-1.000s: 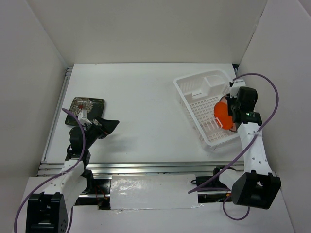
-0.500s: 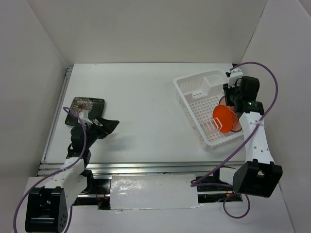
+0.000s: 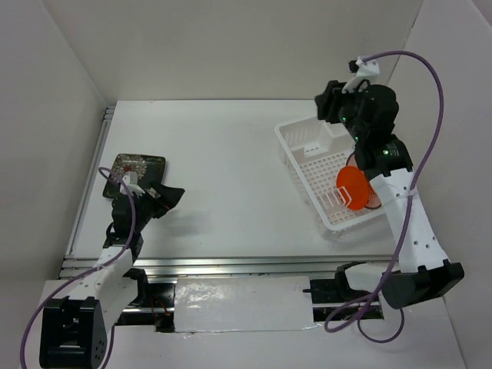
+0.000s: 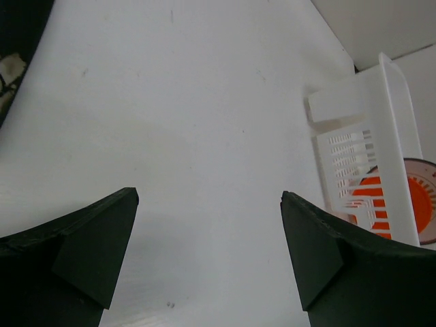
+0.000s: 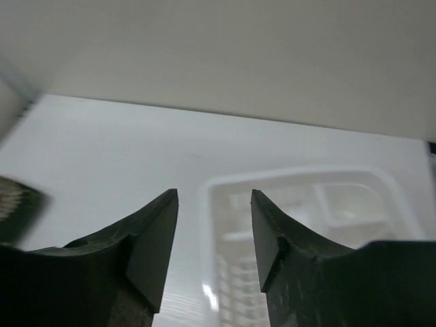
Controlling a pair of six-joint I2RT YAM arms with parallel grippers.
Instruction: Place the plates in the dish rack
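The white dish rack (image 3: 319, 157) stands at the right. The plain orange plate (image 3: 352, 187) leans on edge inside it, with the sunburst plate (image 3: 375, 201) partly hidden behind it. The left wrist view shows the rack (image 4: 392, 129), the orange plate (image 4: 373, 208) and the sunburst plate (image 4: 424, 204). The dark square floral plate (image 3: 137, 170) lies flat at the far left. My left gripper (image 3: 174, 194) is open and empty just right of it, low over the table (image 4: 208, 197). My right gripper (image 3: 324, 104) is open and empty, raised above the rack's far end (image 5: 214, 194).
White walls close in the table on the left, back and right. A metal rail (image 3: 231, 265) runs along the near edge. The right arm's purple cable (image 3: 438, 154) loops beside the rack. The dark plate's corner shows at the left wrist view's edge (image 4: 13, 41).
My right gripper has let go of the orange plate, which stays leaning in the rack, and has risen up and back over the rack's far end. The left arm barely moved.
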